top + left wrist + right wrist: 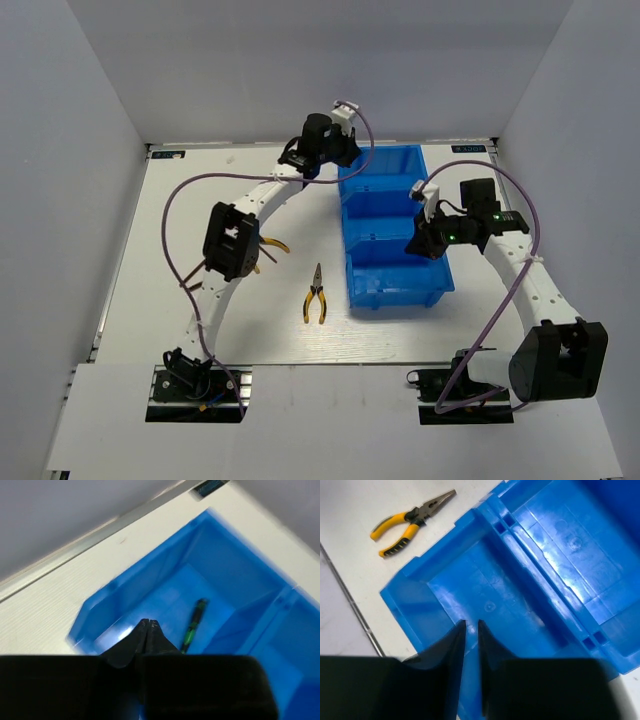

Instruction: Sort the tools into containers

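The blue three-compartment bin stands right of centre. My left gripper is shut and empty over the far compartment's left edge, its tips together in the left wrist view. A thin dark screwdriver with a green band lies in that far compartment. My right gripper hovers over the near compartment, jaws a little apart and empty. One yellow-black pliers lies on the table left of the bin and also shows in the right wrist view. A second pliers is partly hidden under the left arm. Hex keys show partly beside and under the left arm.
Purple cables loop off both arms. White walls close in the table on the left, right and far sides. The left arm's elbow hangs over the table's left middle.
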`<state>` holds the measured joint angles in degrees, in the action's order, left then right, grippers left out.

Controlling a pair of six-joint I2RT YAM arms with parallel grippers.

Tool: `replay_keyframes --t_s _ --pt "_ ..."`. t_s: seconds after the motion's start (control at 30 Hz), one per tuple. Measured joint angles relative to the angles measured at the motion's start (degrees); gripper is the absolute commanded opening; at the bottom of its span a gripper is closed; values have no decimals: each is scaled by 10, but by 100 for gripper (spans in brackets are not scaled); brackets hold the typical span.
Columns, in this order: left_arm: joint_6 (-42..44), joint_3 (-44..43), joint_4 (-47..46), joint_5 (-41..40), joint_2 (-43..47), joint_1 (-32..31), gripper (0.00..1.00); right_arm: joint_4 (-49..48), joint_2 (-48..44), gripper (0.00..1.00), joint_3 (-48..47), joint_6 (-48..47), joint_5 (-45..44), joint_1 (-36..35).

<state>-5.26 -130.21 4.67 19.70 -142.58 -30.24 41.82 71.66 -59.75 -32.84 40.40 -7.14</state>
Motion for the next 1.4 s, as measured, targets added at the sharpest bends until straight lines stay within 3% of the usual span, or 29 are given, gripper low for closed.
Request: replay_keyframes --t_s 0.03,0.13,0.17,0.23,0.37,0.43,0.57,0.73,1.03,1.4 --pt "-7 18 14 -23 19 1 0 -2 0 0 0 5 -5 0" --pt "-35 125 84 -112 116 6 0 -12 8 0 -1 63 -44 0" --pt "-46 170 113 -159 156 10 20 -12 16 0 -4 76 -53 0" --pt "-57 250 142 -204 232 27 39 6 44 3 -24 90 -63 0" --pt "-78 339 251 -276 324 101 56 16 100 38 -62 106 -56 0" --pt "-81 363 284 -299 332 144 61 17 103 44 -61 112 -49 0" --pt "-67 441 327 -326 335 206 62 15 99 46 -61 117 -26 0" --pt "-26 481 350 -308 335 217 62 15 91 48 -56 114 -13 0" --pt "42 472 333 -269 325 223 64 18 60 48 -26 112 -8 0" --pt "80 409 323 -250 221 231 63 64 59 48 -23 83 -13 0"
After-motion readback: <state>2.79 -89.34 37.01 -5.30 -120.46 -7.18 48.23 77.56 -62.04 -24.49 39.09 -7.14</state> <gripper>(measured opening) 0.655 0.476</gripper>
